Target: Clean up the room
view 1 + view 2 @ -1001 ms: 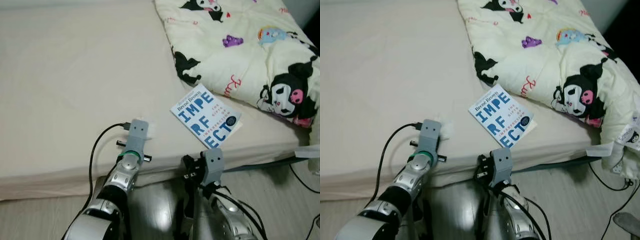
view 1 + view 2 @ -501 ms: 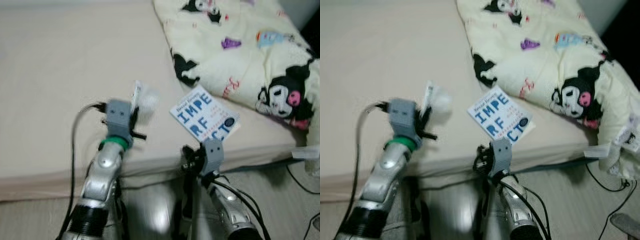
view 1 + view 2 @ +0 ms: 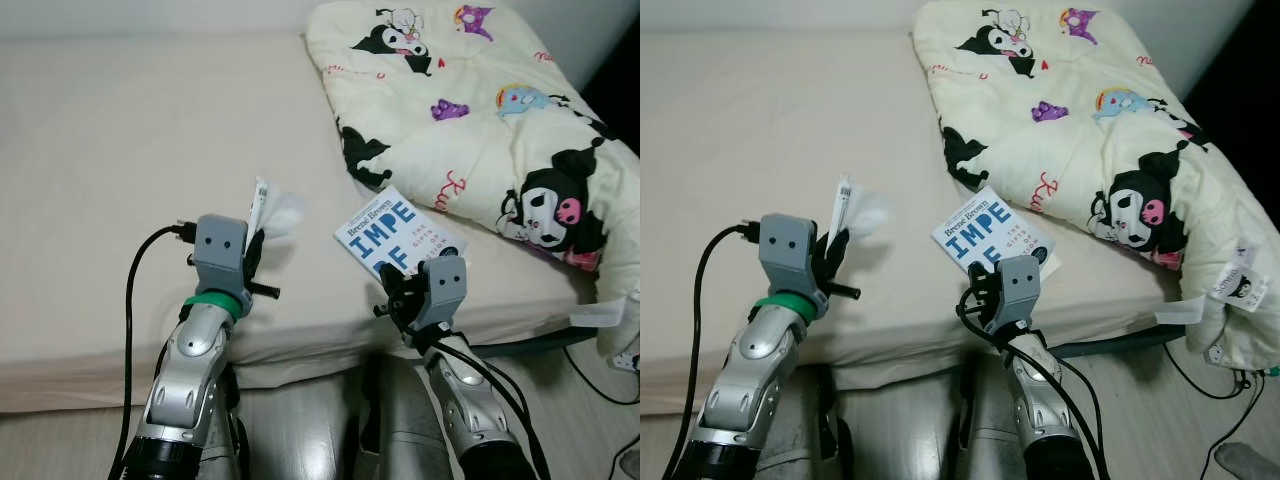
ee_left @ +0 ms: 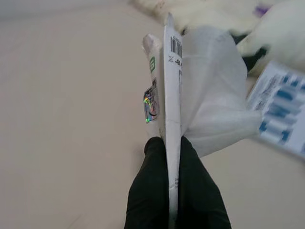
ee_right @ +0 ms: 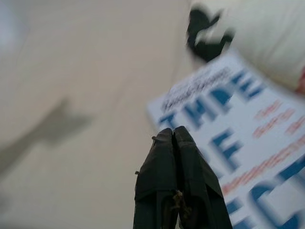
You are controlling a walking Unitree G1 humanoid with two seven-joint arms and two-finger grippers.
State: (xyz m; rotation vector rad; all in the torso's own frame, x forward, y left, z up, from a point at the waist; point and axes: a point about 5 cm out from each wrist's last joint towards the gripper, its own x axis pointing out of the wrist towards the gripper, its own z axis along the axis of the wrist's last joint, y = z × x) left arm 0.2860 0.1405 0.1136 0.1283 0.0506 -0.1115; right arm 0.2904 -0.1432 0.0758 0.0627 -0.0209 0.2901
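Observation:
My left gripper [image 3: 254, 243] is shut on a thin white tissue packet [image 3: 260, 203] with a barcode, held upright above the beige bed [image 3: 120, 140]; a white tissue [image 3: 285, 212] sticks out of it. The left wrist view has the packet [image 4: 171, 81] clamped between the black fingertips [image 4: 155, 152]. A white book with blue letters [image 3: 395, 230] lies near the bed's front edge beside the blanket. My right gripper [image 3: 393, 297] is shut and empty, over the book's near edge. In the right wrist view its tips [image 5: 172, 132] point at the blurred book cover [image 5: 233, 143].
A cream blanket with cartoon figures [image 3: 480, 110] covers the bed's right side and hangs over the corner. A black cable [image 3: 130, 300] runs along my left arm. Cables and a white tag [image 3: 1180, 312] lie by the floor at the right.
The left gripper lifted the tissue packet off the sheet and now holds it upright. The right gripper rose from below the bed edge to the book. The camera tilted up.

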